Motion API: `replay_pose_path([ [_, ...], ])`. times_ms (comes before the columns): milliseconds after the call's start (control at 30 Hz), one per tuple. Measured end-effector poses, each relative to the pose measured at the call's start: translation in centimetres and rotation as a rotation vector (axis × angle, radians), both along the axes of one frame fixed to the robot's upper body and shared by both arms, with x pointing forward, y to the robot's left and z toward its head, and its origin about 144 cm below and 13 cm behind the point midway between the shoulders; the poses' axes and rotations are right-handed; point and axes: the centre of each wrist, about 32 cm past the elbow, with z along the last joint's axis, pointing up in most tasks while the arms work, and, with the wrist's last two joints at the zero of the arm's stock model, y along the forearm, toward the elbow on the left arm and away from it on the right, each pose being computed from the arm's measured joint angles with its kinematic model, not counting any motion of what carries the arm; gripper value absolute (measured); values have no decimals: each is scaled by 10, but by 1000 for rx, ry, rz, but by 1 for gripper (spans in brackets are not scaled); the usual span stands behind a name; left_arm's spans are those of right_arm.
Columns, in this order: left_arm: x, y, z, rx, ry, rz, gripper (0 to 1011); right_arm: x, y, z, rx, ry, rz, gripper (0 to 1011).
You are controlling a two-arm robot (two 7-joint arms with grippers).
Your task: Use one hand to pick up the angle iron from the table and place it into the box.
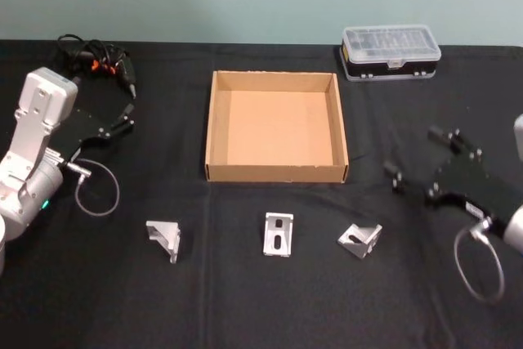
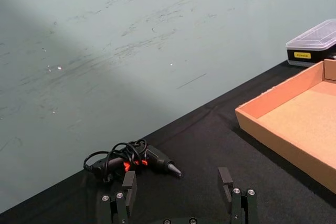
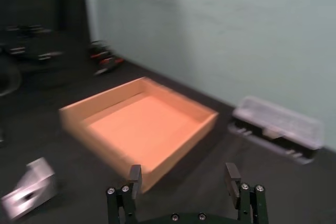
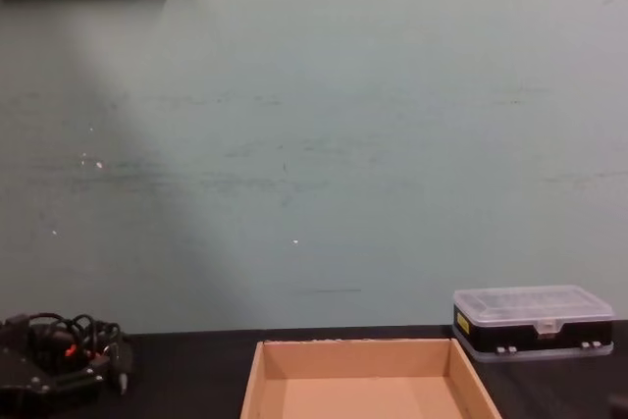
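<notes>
Nothing of the task is done yet. Near the front edge of the black flat table (image 1: 245,308) three silver, L-shaped, slotted metal brackets lie in a row, each apart from the next: the left angle iron (image 1: 164,239), the middle angle iron (image 1: 278,234) and the right angle iron (image 1: 360,239). A little farther back, the left gripper (image 1: 128,118) hangs near the left edge and the right gripper (image 1: 415,154) near the right edge. Both have their fingers spread wide and hold nothing. Between them the shallow tan cardboard box (image 1: 276,172) lies empty. Grasping, carrying and placing are all still to do.

The head view lays out all three brackets. The right wrist view catches what I judge to be the right angle iron (image 3: 29,195), off the box's near corner. The chest view looks across the box's rim to the clear-lidded plastic case (image 4: 535,319) and a black corded tool (image 4: 64,340) along the far edge.
</notes>
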Motion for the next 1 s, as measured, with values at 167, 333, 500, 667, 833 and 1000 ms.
replay_pose_path([
  [167, 0, 0, 0, 0, 0, 0, 1011, -16, -12, 4, -5, 90, 120, 1000],
  [333, 0, 0, 0, 0, 0, 0, 1011, -24, -20, 5, -17, 151, 198, 1002],
  [500, 0, 0, 0, 0, 0, 0, 1011, -29, -22, 4, -18, 185, 227, 1002],
  [667, 0, 0, 0, 0, 0, 0, 1011, -30, -19, 2, -10, 211, 224, 1000],
  [833, 0, 0, 0, 0, 0, 0, 1011, -27, -11, -5, 21, 304, 183, 1002],
  [1000, 0, 0, 0, 0, 0, 0, 1011, -24, -3, -11, 23, 353, 172, 1000],
])
